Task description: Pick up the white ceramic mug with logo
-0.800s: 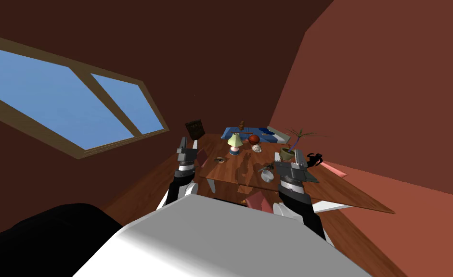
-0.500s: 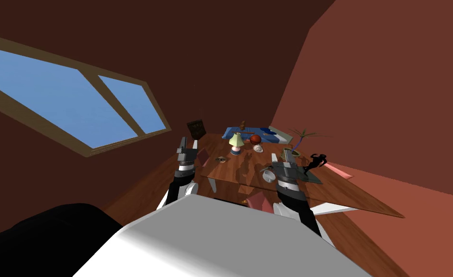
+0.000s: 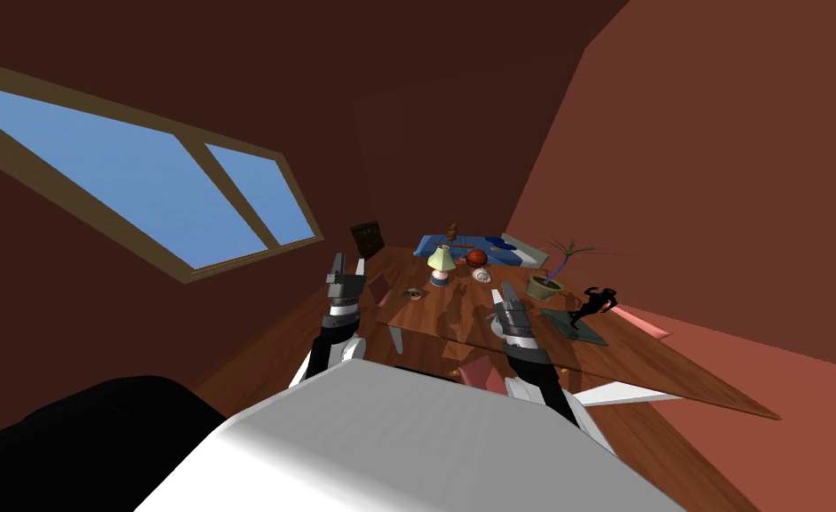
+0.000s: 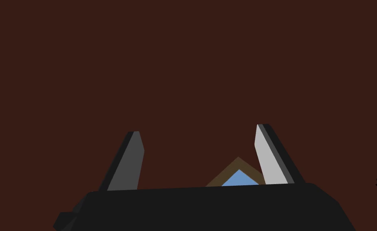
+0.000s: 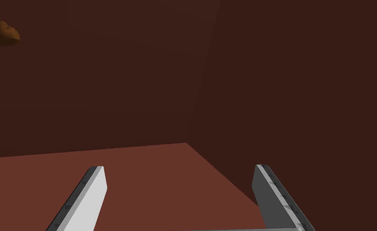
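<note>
Mug: hidden in head view, prob. behind right end effector (image 3: 501, 302) at tabletop (image 3: 447, 311) near edge; right arm nearer, left end effector (image 3: 347, 263) off left edge. L wrist: wide, empty. R wrist: wide, empty, aimed at wall.

A speck (image 3: 413, 293) at the lamp's (image 3: 441, 259) seven o'clock is too small to name. A brown lump (image 5: 1, 33) at the right gripper's (image 5: 180, 167) ten o'clock is cut off.

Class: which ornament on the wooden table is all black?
The figurine, a posed figure on a flat dark base, right of the potted plant. The lamp has a pale yellow shade and the ball is reddish-brown.
</note>
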Controlling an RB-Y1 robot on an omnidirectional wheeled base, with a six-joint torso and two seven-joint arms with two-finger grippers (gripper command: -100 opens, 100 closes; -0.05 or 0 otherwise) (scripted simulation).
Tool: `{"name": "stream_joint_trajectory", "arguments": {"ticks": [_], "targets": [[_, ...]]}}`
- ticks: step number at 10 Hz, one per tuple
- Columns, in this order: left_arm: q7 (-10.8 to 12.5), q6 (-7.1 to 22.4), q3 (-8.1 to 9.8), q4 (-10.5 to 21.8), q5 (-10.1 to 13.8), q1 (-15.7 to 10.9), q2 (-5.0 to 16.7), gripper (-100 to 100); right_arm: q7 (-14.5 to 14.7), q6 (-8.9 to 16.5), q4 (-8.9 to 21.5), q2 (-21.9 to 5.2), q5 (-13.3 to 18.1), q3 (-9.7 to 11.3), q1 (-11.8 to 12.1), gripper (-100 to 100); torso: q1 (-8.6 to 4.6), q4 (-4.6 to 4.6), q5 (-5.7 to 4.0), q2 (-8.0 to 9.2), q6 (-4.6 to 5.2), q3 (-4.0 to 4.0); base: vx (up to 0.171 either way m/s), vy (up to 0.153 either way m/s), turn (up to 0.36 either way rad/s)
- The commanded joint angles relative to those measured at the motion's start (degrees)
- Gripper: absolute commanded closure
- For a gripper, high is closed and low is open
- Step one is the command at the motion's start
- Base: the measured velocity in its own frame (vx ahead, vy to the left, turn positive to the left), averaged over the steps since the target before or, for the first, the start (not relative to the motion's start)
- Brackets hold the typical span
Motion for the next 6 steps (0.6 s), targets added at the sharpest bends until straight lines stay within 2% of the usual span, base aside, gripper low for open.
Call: {"name": "stream_joint_trajectory", "arguments": {"ticks": [1, 3, 4, 5, 6], "targets": [[0.0, 0.0, 0.0, 0.0, 0.0, 0.0, 0.0, 0, 2.4, 1.6, 2.7, -2.1, 2.9, 0.3, -1.0, -100, 0.0, 0.0, 0.0, 0.0, 0.0, 0.0, -0.025, 0.048, 0.104], [0.0, 0.0, 0.0, 0.0, 0.0, 0.0, 0.0, 0, 5.4, 3.4, 6.6, -5.1, 6.4, 0.5, -2.4, -100, 0.09, 0.01, 0.02, 0.03, 0.0, 0.02, -0.037, 0.064, 0.115], [0.0, 0.0, 0.0, 0.0, 0.0, 0.0, 0.0, 0, 5.4, 3.4, 6.8, -5.1, 7.1, 0.5, -2.4, -100, 0.1, 0.02, 0.03, 0.07, 0.01, 0.04, -0.027, 0.04, 0.035], [0.0, 0.0, 0.0, 0.0, 0.0, 0.0, 0.0, 0, 7.0, 4.3, 9.0, -6.7, 9.2, 0.7, -3.1, -100, 0.04, 0.02, 0.02, 0.04, 0.02, 0.03, -0.021, 0.029, 0.1], [0.0, 0.0, 0.0, 0.0, 0.0, 0.0, 0.0, 0, 7.0, 4.3, 9.0, -6.7, 9.2, 0.7, -3.1, -100, -0.01, 0.01, 0.0, 0.02, 0.01, 0.01, -0.016, 0.016, 0.045]]}}
